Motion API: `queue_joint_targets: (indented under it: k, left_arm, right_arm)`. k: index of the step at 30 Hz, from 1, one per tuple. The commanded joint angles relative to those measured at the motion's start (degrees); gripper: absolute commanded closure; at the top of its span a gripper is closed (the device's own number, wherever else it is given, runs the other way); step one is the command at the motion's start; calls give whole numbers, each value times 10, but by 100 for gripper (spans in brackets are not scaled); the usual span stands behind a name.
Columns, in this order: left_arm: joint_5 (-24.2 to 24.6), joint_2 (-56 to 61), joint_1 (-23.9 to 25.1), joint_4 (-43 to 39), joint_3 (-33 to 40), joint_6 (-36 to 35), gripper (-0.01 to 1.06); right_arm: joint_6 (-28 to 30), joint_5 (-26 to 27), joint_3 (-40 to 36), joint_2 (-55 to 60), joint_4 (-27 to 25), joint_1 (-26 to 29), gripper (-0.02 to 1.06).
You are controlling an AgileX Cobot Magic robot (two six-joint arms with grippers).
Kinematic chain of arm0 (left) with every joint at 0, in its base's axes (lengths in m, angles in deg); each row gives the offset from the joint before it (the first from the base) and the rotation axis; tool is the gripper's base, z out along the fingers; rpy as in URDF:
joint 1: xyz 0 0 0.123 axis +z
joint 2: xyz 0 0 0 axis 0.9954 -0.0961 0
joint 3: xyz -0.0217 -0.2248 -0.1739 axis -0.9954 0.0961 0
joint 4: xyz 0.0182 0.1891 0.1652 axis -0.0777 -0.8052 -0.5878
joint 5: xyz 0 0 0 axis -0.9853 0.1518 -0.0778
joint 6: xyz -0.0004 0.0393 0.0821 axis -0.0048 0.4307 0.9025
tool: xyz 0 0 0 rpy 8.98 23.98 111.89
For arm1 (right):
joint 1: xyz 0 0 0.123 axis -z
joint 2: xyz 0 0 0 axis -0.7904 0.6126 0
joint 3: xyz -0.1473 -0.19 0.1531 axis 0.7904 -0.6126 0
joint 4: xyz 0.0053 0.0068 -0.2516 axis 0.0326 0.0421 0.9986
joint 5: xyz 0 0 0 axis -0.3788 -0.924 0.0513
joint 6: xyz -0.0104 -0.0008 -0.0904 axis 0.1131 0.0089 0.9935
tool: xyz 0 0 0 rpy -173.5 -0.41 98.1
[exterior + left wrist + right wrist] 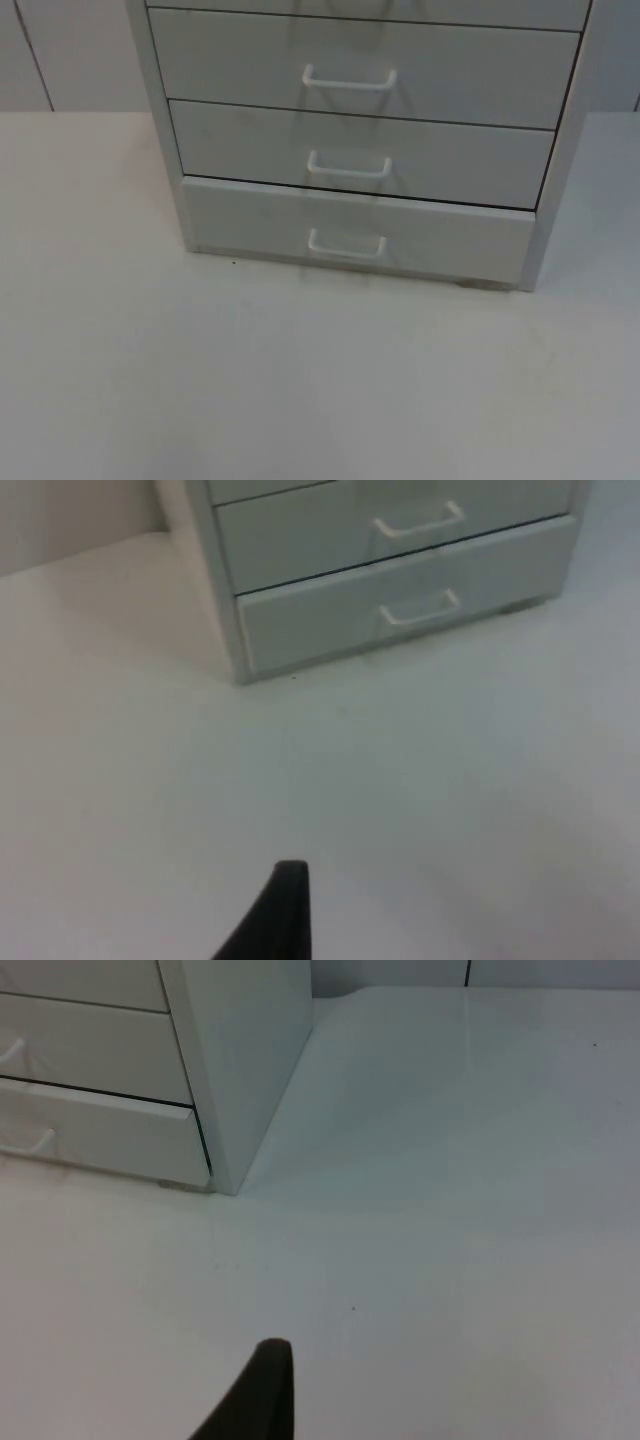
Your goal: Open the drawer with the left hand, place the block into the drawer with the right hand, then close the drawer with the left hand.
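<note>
Top view has the white boxy cabinet (360, 140) on the smooth matte table (300, 390), its bottom drawer (360, 232) sticking out a little, thin looped handle (346, 246) on front. Left gripper (285, 910) sits well back from that drawer, right gripper (262, 1385) well off the cabinet's side; can't tell if either claw is apart.

White bottom drawer (360, 238), slightly ajar, upright
</note>
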State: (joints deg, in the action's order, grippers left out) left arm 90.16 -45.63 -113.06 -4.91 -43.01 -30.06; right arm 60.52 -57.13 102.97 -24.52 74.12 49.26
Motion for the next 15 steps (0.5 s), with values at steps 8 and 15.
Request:
queue_joint_targets:
  k: [8,15]
  left_arm:
    - [1,2,165,4,3,-1,0]
    - [1,2,253,4,3,-1,0]
  right_arm:
    - [-2,4,-1,-2,-1,-1,-1]
    - [-2,4,-1,-2,-1,-1,-1]
